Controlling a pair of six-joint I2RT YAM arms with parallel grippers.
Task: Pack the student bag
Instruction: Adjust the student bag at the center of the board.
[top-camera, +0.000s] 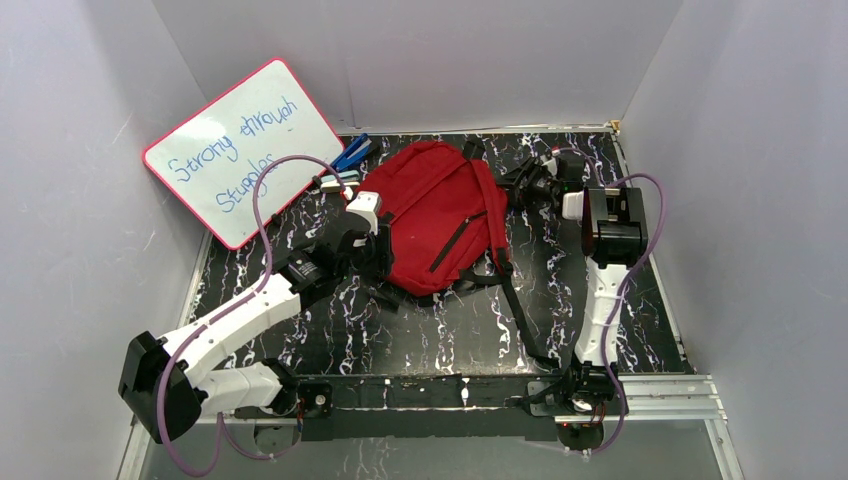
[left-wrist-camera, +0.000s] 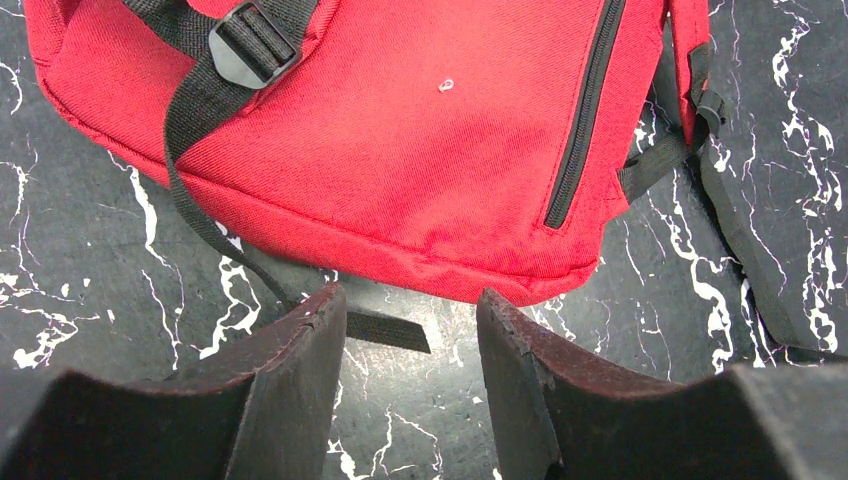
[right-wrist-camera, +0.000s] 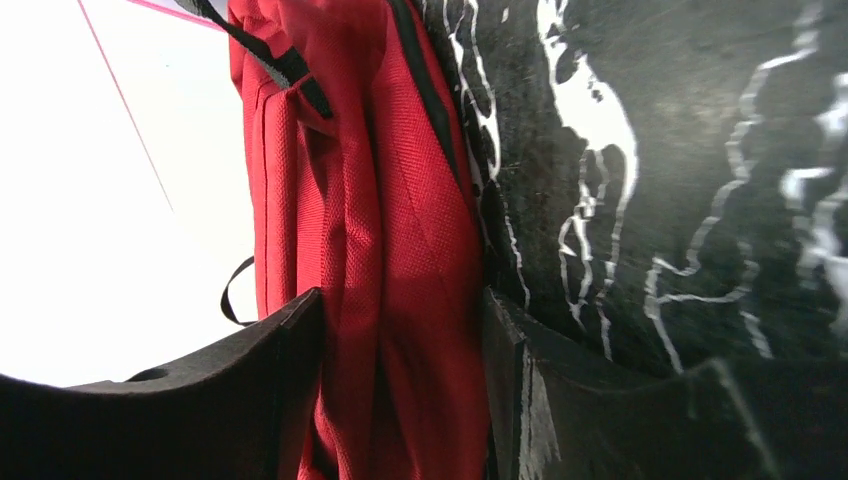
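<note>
Red backpack (top-camera: 440, 215) lying flat near the middle of the black marbled tabletop (top-camera: 460, 330), straps (top-camera: 515, 300) trailing toward 5 o'clock. Left claw (left-wrist-camera: 412, 310), at the backpack's 8 o'clock edge: released, holding nothing. Right claw (right-wrist-camera: 405, 300), at its 2 o'clock: open around a fold of the fabric.

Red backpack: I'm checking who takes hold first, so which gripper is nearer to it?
Right. The right gripper has the red backpack's fabric between its fingers; the left gripper sits open just short of its bottom edge.
</note>
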